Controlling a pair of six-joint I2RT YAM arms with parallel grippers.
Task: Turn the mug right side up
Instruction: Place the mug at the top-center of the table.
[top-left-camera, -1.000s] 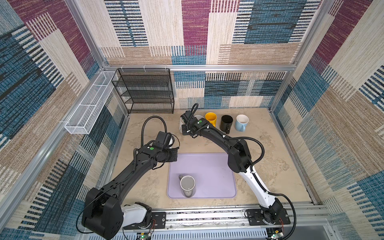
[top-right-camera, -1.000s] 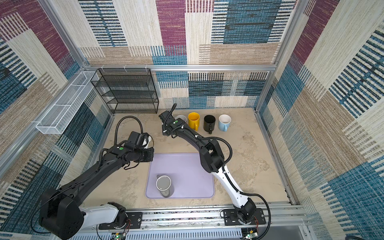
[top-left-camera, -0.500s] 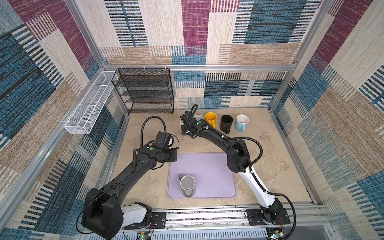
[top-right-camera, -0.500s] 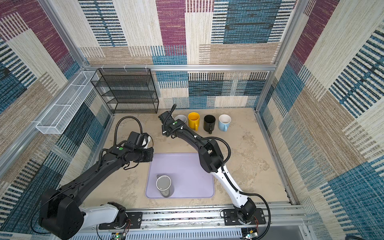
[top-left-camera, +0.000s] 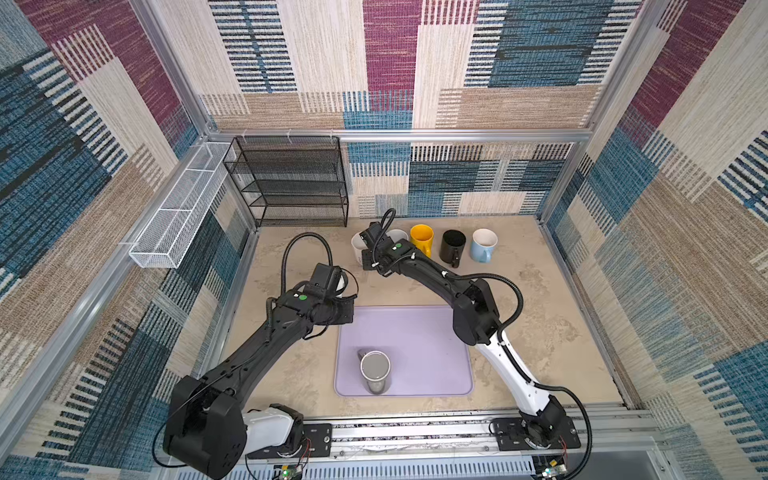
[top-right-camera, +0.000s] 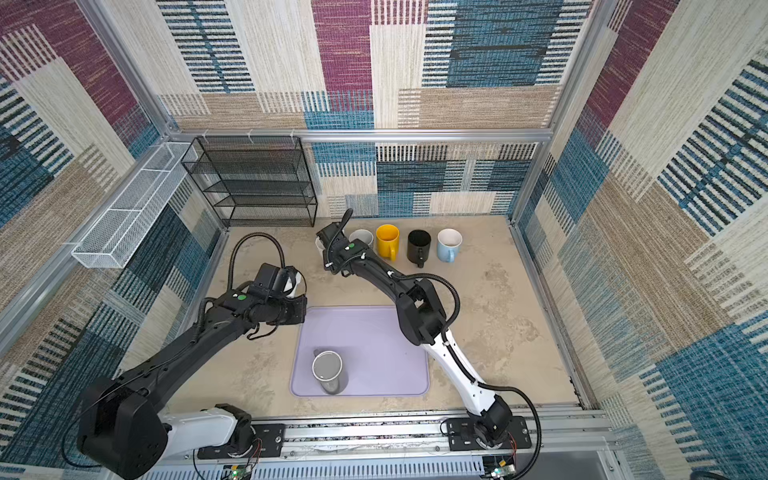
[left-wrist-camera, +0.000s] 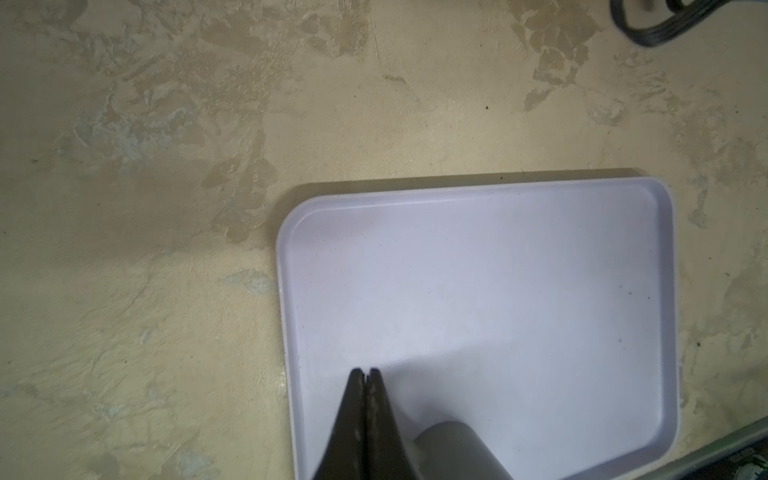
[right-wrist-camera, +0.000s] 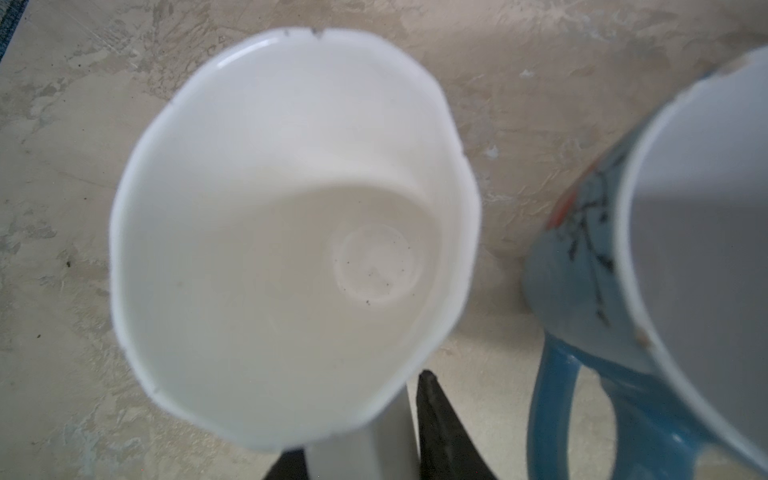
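Tray (left-wrist-camera: 498, 195) nearest, grey mug (top-left-camera: 375, 370) on its near left part; which way up, can't tell. L gripper (left-wrist-camera: 365, 374) hangs over the tray's far left corner, jaws pressed together, empty. Only the L wrist cam shows that; in both top views the wrist hides them.

Far back: white mug (right-wrist-camera: 291, 208), mouth up, at the left end of the mug row, just beside a blue mug (right-wrist-camera: 582, 257). R gripper (right-wrist-camera: 361, 432) straddles its handle, jaws narrow; pinching or just clear, can't tell.

Risk, I'd say: pulling back w/ a finger snagging the handle could tip the mug or knock it into the blue one. Top views bury most of the white mug under the R wrist; R wrist cam shows its open mouth and the handle.
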